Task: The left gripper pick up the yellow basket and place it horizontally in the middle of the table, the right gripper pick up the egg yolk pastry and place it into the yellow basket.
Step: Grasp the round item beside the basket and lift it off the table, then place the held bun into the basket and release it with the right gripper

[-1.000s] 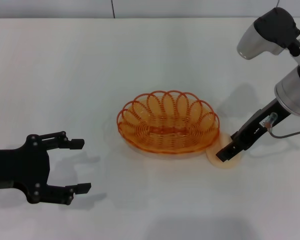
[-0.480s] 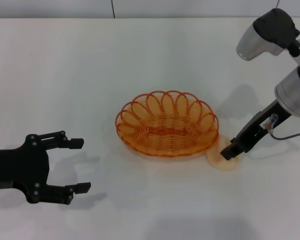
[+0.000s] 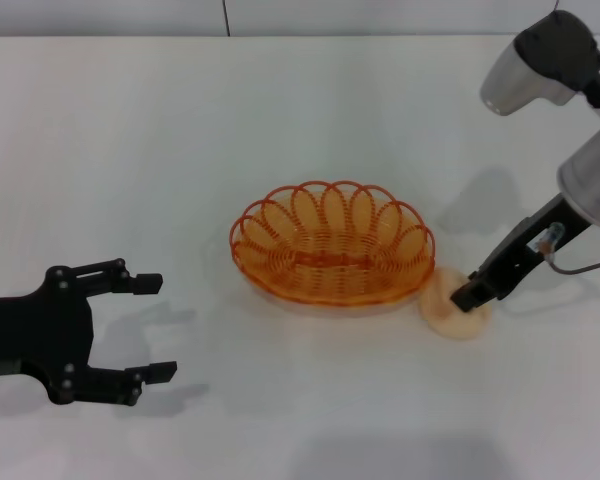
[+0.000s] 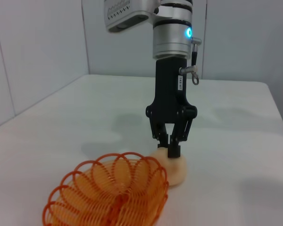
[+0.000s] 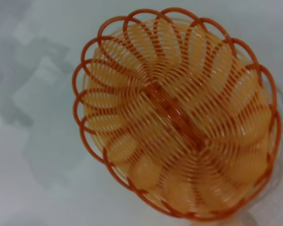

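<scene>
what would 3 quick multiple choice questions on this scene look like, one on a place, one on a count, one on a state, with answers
1. Where is the pastry?
A. inside the basket
B. on the table by the basket's right end
C. under the left gripper

2. How many baskets are on the table?
A. one
B. two
C. three

3. What state is the left gripper in?
A. shut on the basket
B. shut on the pastry
C. open, holding nothing

Answers:
1. B, the head view shows the pastry on the tabletop beside the basket, with the right gripper down on it.
2. A, a single orange-yellow wire basket sits mid-table.
3. C, its fingers are spread apart over bare table, well left of the basket.
</scene>
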### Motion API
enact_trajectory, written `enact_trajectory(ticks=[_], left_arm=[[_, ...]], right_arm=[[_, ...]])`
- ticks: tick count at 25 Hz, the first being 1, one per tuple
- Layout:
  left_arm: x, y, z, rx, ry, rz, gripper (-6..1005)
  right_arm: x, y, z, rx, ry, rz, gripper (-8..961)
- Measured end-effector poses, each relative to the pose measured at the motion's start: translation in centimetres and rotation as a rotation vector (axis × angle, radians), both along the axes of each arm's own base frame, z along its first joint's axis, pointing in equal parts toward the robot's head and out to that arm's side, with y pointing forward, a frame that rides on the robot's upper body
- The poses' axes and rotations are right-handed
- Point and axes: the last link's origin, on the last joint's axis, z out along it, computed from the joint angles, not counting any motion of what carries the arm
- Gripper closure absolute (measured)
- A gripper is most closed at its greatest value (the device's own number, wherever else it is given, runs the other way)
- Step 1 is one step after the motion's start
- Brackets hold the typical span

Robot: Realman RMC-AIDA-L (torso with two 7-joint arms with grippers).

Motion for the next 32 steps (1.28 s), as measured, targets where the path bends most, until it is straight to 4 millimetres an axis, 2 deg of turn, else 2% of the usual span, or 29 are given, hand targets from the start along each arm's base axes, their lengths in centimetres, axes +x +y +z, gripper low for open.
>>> enact_trajectory(ticks=[5, 9, 12, 15, 18, 25, 32], left_arm=[[-0.1, -0.1, 0.2, 0.011, -0.005, 0.0, 119], [-0.3, -0.2, 0.2, 0.003, -0.003, 0.014, 120], [-0.4, -0.3, 0.2, 0.004, -0.002, 0.021, 120], [-0.5, -0.3, 0.3, 0.008, -0.004, 0.032, 120], [-0.6, -0.2, 0.5, 0.01, -0.005, 0.048, 120], [-0.7, -0.1, 0.6, 0.007, -0.004, 0.063, 119], [-0.7, -0.1, 0.5, 0.0, 0.001, 0.076, 119]], right_arm=[[1.2, 0.5, 1.9, 0.028, -0.028, -0.019, 743], [1.3, 0.7, 3.9, 0.046, -0.007, -0.015, 767], [0.8, 0.8, 5.5, 0.058, 0.005, 0.011, 790], [-0.6, 0.6, 6.1, 0.046, 0.07, 0.065, 814], [-2.4, 0.4, 5.3, 0.01, 0.138, 0.131, 840], [-6.6, 0.3, 1.0, -0.027, 0.25, 0.306, 898], [-7.6, 0.5, -2.7, 0.016, 0.217, 0.425, 909]])
